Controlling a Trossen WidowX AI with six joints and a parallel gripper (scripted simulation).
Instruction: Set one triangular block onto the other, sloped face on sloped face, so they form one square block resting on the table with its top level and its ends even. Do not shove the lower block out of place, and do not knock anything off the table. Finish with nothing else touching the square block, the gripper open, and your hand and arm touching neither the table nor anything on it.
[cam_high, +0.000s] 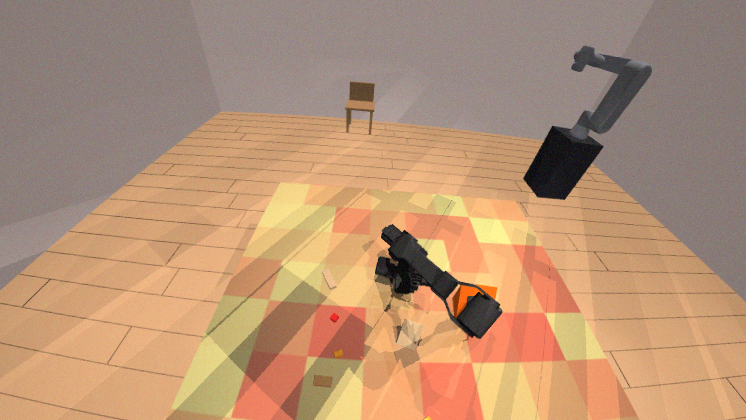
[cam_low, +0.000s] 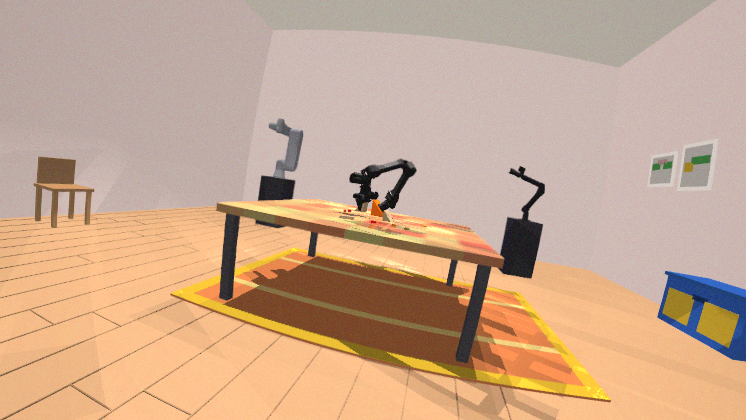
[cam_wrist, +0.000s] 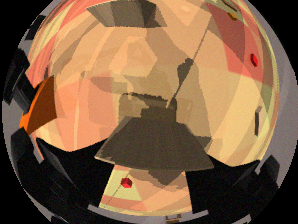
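A grey-beige triangular block (cam_wrist: 155, 146) is between the fingers of my gripper (cam_high: 403, 285) (cam_low: 363, 201), which is shut on it. In the wrist view its broad face spans the gap between the dark fingers. In the top view the arm mostly hides this block, and its height above the table is hard to tell. The other triangular block (cam_high: 409, 334) (cam_low: 386, 215) (cam_wrist: 124, 14) stands on the table, apart from the held one. It is at the top of the wrist view and below the gripper in the top view.
An orange block (cam_high: 484, 293) (cam_low: 375, 209) (cam_wrist: 44, 106) stands close beside the arm's base. A red cube (cam_high: 334, 317) (cam_wrist: 254, 60), a yellow-orange piece (cam_high: 338, 353) (cam_wrist: 232, 16), a beige strip (cam_high: 328, 279) and a brown flat piece (cam_high: 323, 381) lie left of the blocks. Another red piece (cam_wrist: 126, 182) shows between the fingers' ends.
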